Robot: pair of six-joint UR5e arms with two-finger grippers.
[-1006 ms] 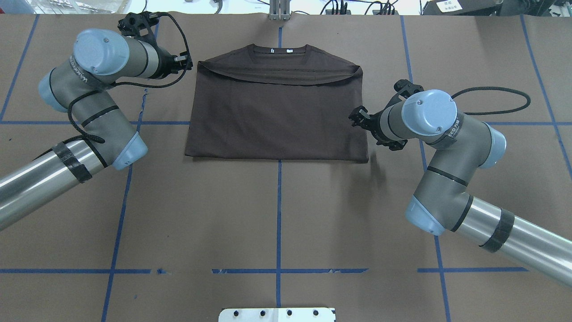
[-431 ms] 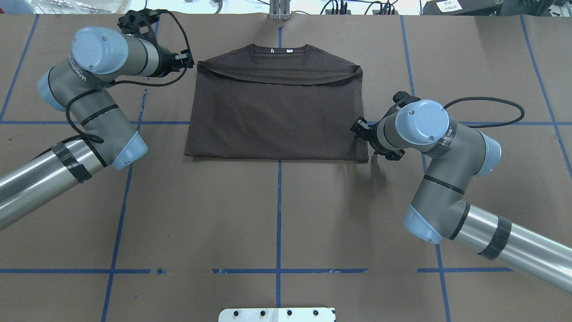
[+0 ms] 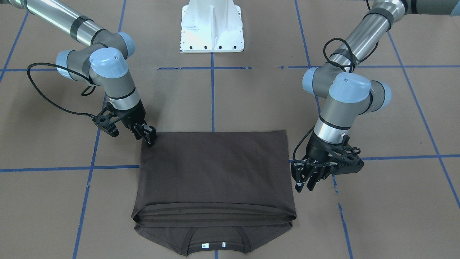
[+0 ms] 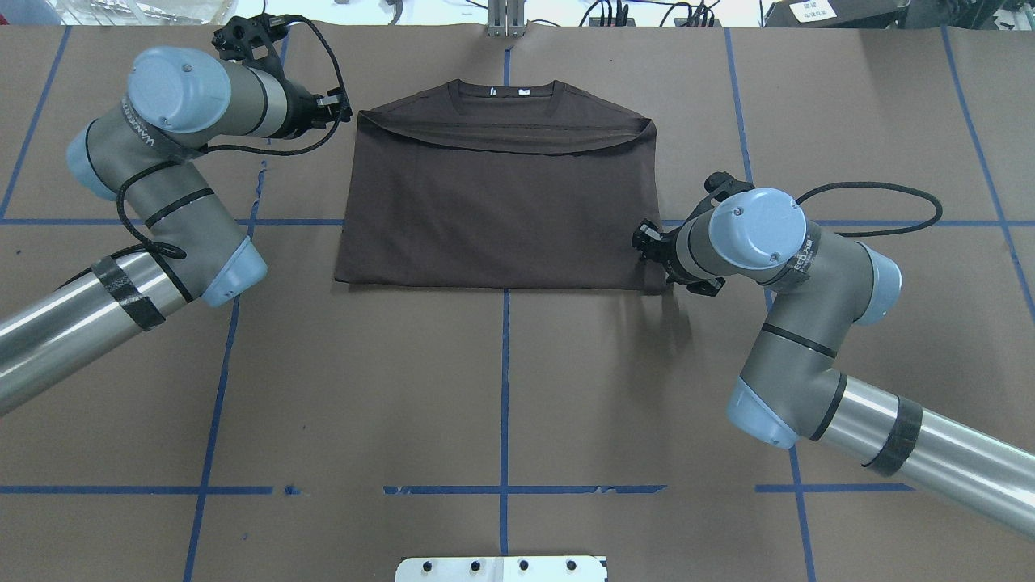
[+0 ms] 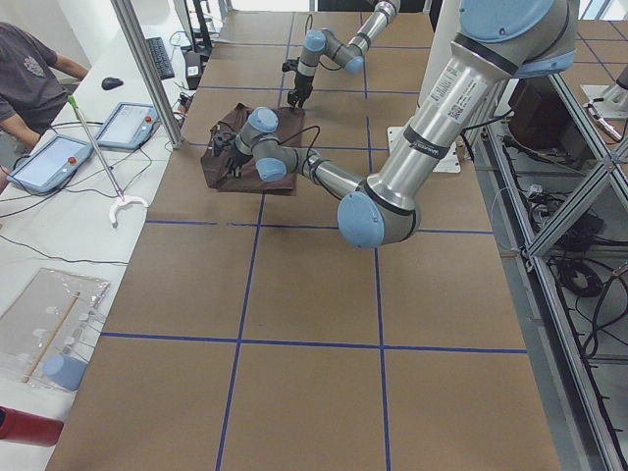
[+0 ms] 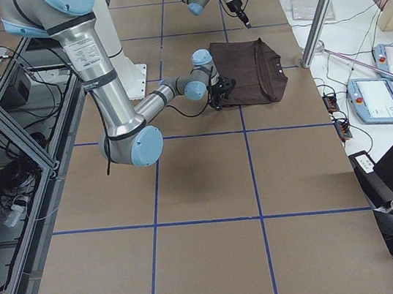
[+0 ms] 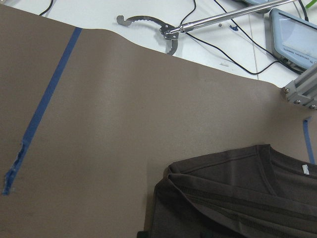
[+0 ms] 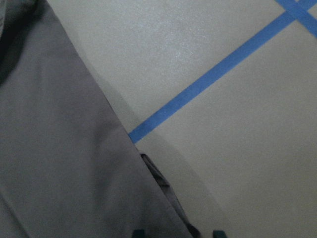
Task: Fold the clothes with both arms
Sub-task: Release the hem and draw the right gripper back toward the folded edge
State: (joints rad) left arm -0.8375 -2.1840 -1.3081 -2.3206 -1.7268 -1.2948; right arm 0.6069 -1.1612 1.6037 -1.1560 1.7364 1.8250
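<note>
Brown table (image 4: 485, 388) holds dark T-shirt (image 4: 501, 210), hem folded up below collar (image 4: 517, 85).

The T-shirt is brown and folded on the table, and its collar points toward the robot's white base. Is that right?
Almost. The T-shirt is brown and folded on the table, but its collar points away from the white base, not toward it. The exterior front-facing view shows this: the base is at the top and the collar is at the bottom.
</note>
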